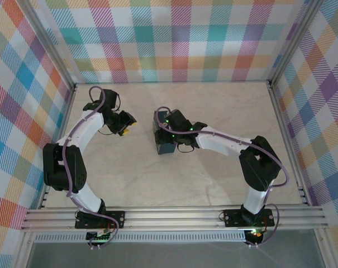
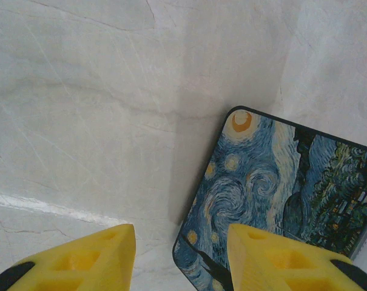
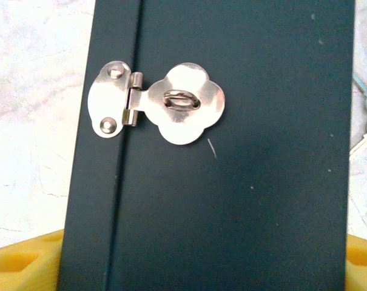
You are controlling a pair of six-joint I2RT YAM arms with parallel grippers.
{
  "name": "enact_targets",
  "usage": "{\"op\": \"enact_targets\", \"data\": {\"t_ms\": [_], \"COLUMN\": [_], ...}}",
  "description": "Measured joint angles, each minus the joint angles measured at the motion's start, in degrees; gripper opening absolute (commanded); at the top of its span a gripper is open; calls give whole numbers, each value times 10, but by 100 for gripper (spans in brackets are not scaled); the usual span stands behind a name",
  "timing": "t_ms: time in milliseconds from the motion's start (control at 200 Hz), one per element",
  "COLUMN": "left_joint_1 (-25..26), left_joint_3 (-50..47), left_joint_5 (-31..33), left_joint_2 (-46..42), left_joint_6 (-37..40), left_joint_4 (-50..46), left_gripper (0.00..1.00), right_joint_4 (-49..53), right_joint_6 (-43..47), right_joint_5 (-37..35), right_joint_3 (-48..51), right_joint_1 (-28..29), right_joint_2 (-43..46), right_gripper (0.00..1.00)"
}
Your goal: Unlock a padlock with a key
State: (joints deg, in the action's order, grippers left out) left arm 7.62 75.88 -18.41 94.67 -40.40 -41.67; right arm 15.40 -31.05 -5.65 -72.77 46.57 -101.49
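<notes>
No text, label, brand, number or sign readable anywhere: none on the painted lid of the tin (image 2: 274, 182), none on its dark side around the metal hasp (image 3: 171, 103), none on the key (image 3: 360, 142) at the edge of the right wrist view, too small to tell.

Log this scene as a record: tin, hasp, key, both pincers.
tin: dark blue, swirl-printed face
hasp: silver, folded over its loop, nothing hung through it
key: on the table beside the tin
left pincer: open, empty, near the tin's corner
right pincer: fingers straddle the tin; contact unclear
</notes>
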Motion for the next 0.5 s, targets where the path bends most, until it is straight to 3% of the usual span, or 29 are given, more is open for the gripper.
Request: {"op": "enact_targets", "data": {"t_ms": [270,500], "left_joint_1": [-6,-23], "left_joint_3": [0,12], "left_joint_5": [-1,-6], "left_joint_2": [0,-5], "left_joint_6": [0,9], "left_joint_4": [0,-5], "left_gripper": [43,43], "right_joint_4": [-118,-235], "right_joint_6": [-76,-128], "right_joint_5": [127,204], "right_joint_3": [38,39], "right_joint_1": [-5,-9], "right_joint_2": [-2,-72], "right_gripper": [80,86]}}
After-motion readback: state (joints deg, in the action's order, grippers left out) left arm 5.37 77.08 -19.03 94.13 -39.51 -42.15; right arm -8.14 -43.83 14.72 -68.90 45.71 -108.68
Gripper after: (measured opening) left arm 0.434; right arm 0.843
